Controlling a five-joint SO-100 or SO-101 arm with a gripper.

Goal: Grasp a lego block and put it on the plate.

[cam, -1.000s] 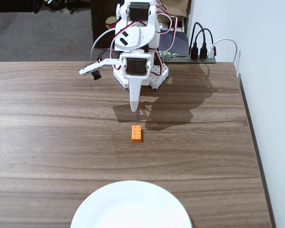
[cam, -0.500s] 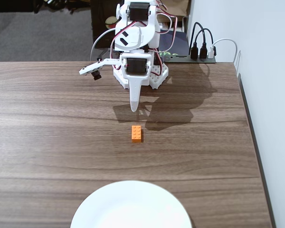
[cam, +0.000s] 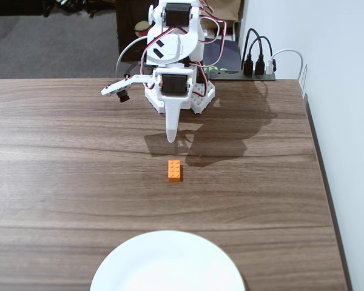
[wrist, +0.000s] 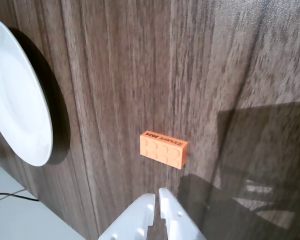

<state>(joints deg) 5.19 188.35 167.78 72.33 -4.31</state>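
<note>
At the near edge of the table (cam: 60,200) in the fixed view, the plate (cam: 167,264) lies partly out of frame and carries nothing. Beyond it, near the middle of the wood, the lego block (cam: 175,170) rests studs up, flat on the surface, with its long axis running away from the camera. It stands well apart from the plate and apart from the arm. Farther back, the gripper (cam: 170,137) points down toward the table just behind the block, and its base sits at the far edge beside a power strip (cam: 246,74).

The wrist view shows the gripper (wrist: 158,196) with its two white fingertips pressed nearly together and nothing between them: the tool is closed and empty. The lego block (wrist: 163,149) lies just ahead of the tips and slightly to the right in that view, turned at a slight angle to the fingers.

The step in hand appears to be the approach for the grasp. To perform it well:

1. Spread the jaws wider than the narrow side of the brick before descending.
2. Shift the tips forward until the brick sits centred between them.
3. Rotate the wrist so the fingers meet the two long walls squarely; an oblique contact will likely spin or push the brick.
4. Lower until the tips almost reach the wood, then close.
</note>
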